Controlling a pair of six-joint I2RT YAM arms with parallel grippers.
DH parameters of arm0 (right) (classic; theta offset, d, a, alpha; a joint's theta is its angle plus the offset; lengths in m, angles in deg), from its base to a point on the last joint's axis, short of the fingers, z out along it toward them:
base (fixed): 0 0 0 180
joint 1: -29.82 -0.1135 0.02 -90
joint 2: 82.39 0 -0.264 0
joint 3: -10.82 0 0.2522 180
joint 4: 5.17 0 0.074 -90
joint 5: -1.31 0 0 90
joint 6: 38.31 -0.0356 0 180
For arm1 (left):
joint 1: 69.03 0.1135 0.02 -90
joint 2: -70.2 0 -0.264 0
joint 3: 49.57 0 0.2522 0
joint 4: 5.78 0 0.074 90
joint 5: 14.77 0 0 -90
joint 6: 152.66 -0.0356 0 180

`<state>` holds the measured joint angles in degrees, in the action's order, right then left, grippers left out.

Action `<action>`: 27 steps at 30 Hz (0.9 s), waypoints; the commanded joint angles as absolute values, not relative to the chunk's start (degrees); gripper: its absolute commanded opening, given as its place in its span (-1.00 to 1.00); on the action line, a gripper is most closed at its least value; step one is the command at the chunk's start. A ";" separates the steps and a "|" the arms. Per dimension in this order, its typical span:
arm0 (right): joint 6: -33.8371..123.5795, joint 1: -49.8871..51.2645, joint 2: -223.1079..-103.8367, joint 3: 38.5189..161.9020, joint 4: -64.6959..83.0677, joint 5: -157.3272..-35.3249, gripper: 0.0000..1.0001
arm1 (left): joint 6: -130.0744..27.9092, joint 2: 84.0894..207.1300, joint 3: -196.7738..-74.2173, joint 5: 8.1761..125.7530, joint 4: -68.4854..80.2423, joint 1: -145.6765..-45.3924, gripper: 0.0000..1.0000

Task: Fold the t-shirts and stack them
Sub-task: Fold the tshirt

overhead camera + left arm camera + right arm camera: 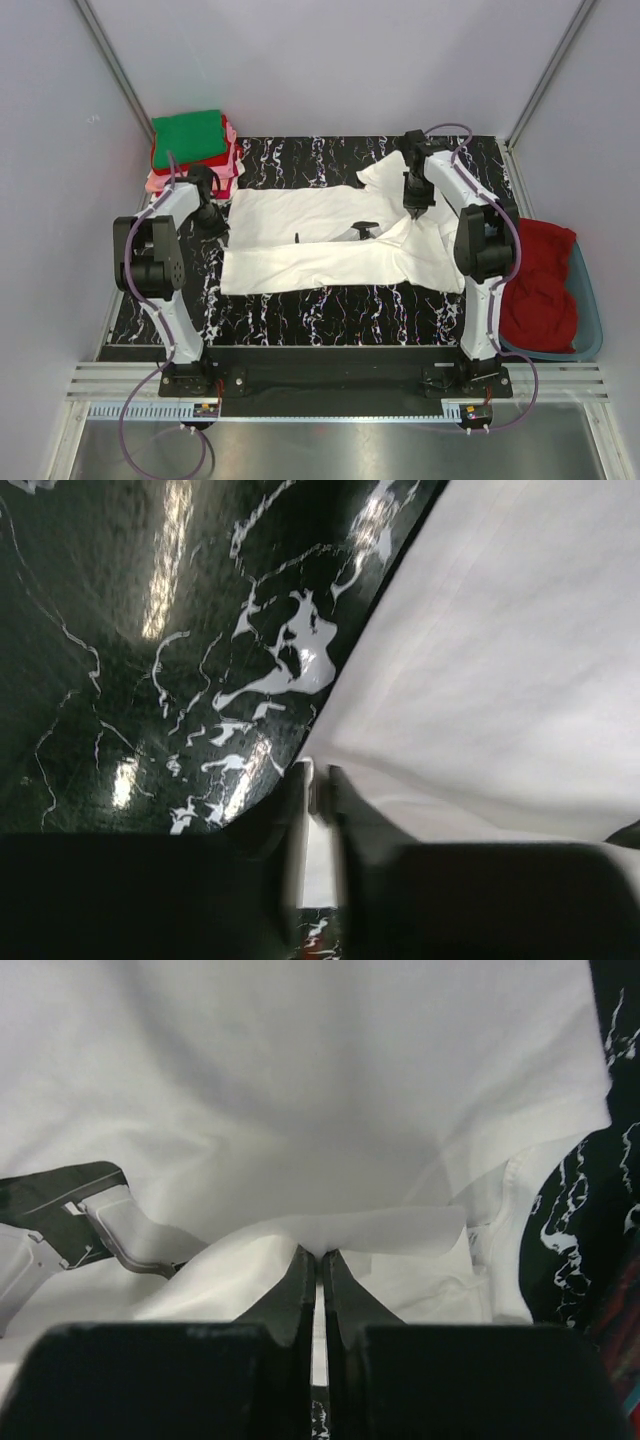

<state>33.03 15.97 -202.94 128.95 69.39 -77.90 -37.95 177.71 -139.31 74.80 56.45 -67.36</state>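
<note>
A white tee (pixel 320 245) lies spread across the middle of the bench (pixel 300 315), hem toward the left edge and collar toward the right. The left gripper (pixel 213 222) is slightly open beside the hem. The right gripper (pixel 412 208) is clenched on a raised fold of cloth near the middle of the chest.

This looks like the end of a lengthwise fold. Next, the right gripper should probably let go, and both arms move to the near folded edge.

Folded tees (pixel 190 140), green on top, wait in the far left corner. A red tee (pixel 540 285) sits in the tub (pixel 592 310) off the right edge.
</note>
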 commanded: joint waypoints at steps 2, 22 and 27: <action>35.43 16.63 -208.32 140.81 73.87 -69.89 -0.32 | -38.94 177.53 -147.24 75.66 58.51 -67.19 -0.31; 12.41 24.07 -164.67 79.02 53.78 -85.43 0.72 | -24.17 137.97 -104.13 66.62 42.62 -68.42 0.39; 12.31 29.46 -163.07 74.33 51.66 -83.67 0.56 | -20.74 138.49 -100.07 66.08 37.70 -67.72 0.37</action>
